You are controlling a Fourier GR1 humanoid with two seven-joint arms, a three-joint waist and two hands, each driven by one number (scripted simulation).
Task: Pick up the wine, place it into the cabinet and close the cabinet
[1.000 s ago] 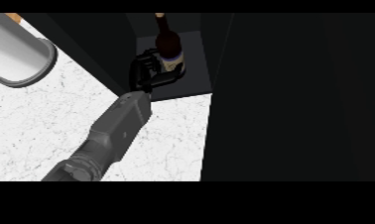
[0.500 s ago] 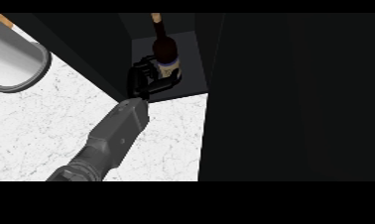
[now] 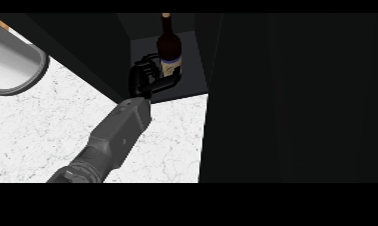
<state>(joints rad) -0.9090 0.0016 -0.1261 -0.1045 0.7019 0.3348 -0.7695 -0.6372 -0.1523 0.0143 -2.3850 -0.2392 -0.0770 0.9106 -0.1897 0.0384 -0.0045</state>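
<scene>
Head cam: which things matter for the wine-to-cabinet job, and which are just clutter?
Job:
- wine bottle, upright inside the cabinet
- left hand, curled round the bottle
- cabinet, not yet closed

Lying about:
- grey round vessel, at the left edge
- white marbled counter

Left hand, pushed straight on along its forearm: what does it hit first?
The left hand is curled round the wine bottle; beyond it, probably the cabinet and its inner back wall, though depth is unclear.

You'll find nothing legible here: the wine bottle [image 3: 169, 50] carries a pale label [image 3: 174, 68] with a blue band, but no lettering can be read
</scene>
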